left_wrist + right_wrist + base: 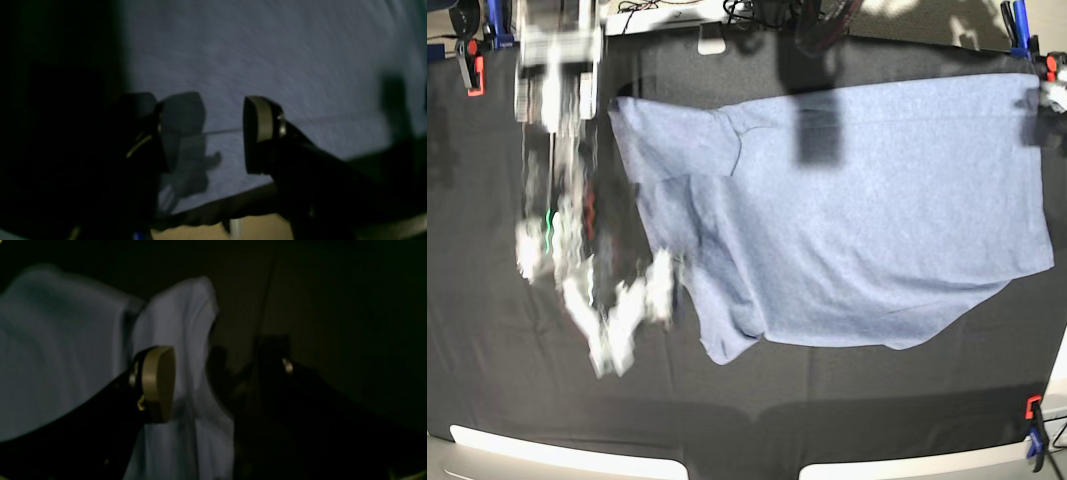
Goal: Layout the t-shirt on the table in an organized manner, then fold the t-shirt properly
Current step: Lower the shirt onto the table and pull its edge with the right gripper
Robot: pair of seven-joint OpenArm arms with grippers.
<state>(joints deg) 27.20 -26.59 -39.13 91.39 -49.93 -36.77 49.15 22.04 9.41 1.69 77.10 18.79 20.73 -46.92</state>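
Note:
The blue-grey t-shirt lies spread over the right half of the black table, with one sleeve folded inward at its left side. My right gripper is motion-blurred just left of the shirt's left edge. In the right wrist view the right gripper is open, the shirt's rumpled edge lies under its left pad, and nothing sits between the fingers. In the left wrist view the left gripper hangs open over flat shirt fabric near a hem seam, holding nothing. In the base view the left arm barely shows at the right edge.
Orange clamps and a blue clamp grip the table's corners. A white rim runs along the near edge. Cables and equipment sit behind the far edge. A dark shadow falls on the shirt's upper middle.

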